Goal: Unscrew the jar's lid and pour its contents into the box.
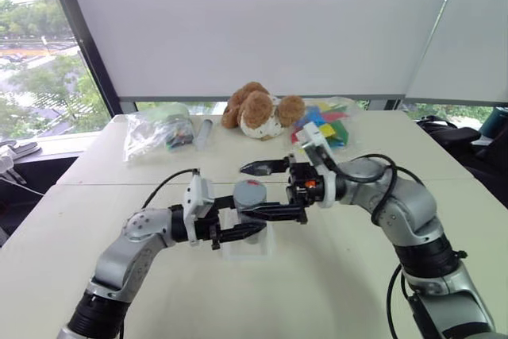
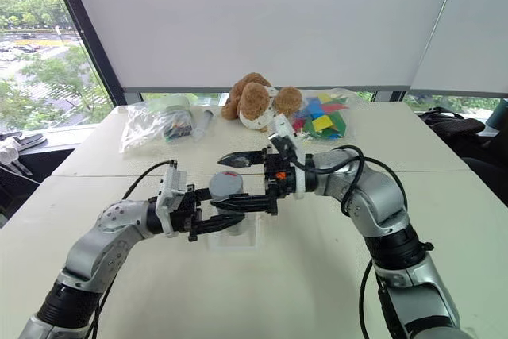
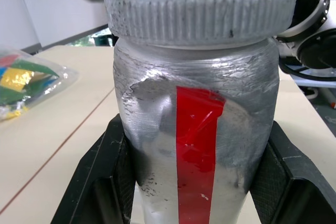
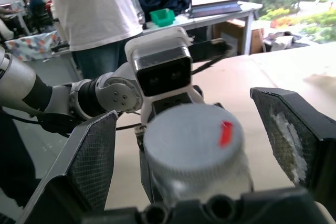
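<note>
Cream tabletop [image 1: 357,275] with its load along the far edge and one tray near the middle

The tabletop is pale and made of sections, with a seam running across it. At the far edge, near the window, sit a brown teddy bear [image 1: 260,110] in the middle, a clear bag of mixed items [image 1: 157,131] to its left, a clear tube-shaped container [image 1: 203,132] just beside that bag, and a clear bag of coloured pieces [image 1: 327,123] just right of the bear. Nearer the middle rests the box [image 1: 248,245], a shallow clear plastic tray, well apart from the far row.
</note>
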Robot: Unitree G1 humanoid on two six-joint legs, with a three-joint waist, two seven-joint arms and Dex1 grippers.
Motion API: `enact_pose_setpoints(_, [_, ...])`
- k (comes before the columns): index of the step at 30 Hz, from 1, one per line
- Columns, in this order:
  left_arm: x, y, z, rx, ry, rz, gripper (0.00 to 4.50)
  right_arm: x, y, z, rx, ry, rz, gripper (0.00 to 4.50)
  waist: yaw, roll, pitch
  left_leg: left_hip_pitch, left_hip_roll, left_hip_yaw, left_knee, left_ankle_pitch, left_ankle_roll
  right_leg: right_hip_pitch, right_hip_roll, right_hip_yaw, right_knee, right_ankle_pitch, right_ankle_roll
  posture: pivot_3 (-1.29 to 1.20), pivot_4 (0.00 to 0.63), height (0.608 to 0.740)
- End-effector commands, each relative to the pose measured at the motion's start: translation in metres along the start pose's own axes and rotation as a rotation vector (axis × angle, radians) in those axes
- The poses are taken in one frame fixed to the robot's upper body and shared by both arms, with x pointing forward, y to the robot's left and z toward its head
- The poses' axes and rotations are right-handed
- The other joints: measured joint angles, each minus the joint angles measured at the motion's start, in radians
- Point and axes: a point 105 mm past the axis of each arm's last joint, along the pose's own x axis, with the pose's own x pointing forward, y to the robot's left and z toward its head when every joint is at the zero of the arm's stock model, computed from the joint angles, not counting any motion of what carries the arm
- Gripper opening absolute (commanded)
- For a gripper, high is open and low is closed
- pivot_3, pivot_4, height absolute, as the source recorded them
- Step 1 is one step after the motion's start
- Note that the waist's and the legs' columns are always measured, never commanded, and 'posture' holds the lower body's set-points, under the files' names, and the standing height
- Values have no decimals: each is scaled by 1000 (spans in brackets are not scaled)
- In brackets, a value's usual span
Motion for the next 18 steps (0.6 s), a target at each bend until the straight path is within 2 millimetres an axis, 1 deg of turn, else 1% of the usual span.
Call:
enact_pose_setpoints(1, [4, 0, 6, 36, -22, -3, 2166, 7, -1, 7, -51, -12, -15, 4415, 0, 0, 0, 0, 0, 0, 0, 0, 0, 0, 0, 0, 0, 0, 0, 0, 150, 740])
enact_pose_setpoints(5, [7, -4, 6, 37, -22, -17, 2166, 14, -7, 2, -56, -5, -33, 4415, -1, 0, 0, 0, -1, 0, 0, 0, 0, 0, 0, 0, 0, 0, 0, 0, 150, 740])
enact_pose_setpoints(9, [5, -6, 5, 34, -22, -15, 2166, 13, -12, -1, -53, -7, -45, 4415, -3, 0, 0, 0, -1, 0, 0, 0, 0, 0, 0, 0, 0, 0, 0, 0, 150, 740])
enact_pose_setpoints(15, [1, -8, 3, 39, -6, -17, 2166, 3, -22, 1, -44, -18, -72, 4415, -3, 0, 0, 0, -3, 0, 0, 0, 0, 0, 0, 0, 0, 0, 0, 0, 150, 740])
enact_pose_setpoints(18, [-1, -9, 3, 40, -1, -17, 2166, -5, -25, -2, -37, -6, -85, 4415, -3, 0, 0, 0, -3, 0, 0, 0, 0, 0, 0, 0, 0, 0, 0, 0, 150, 740])
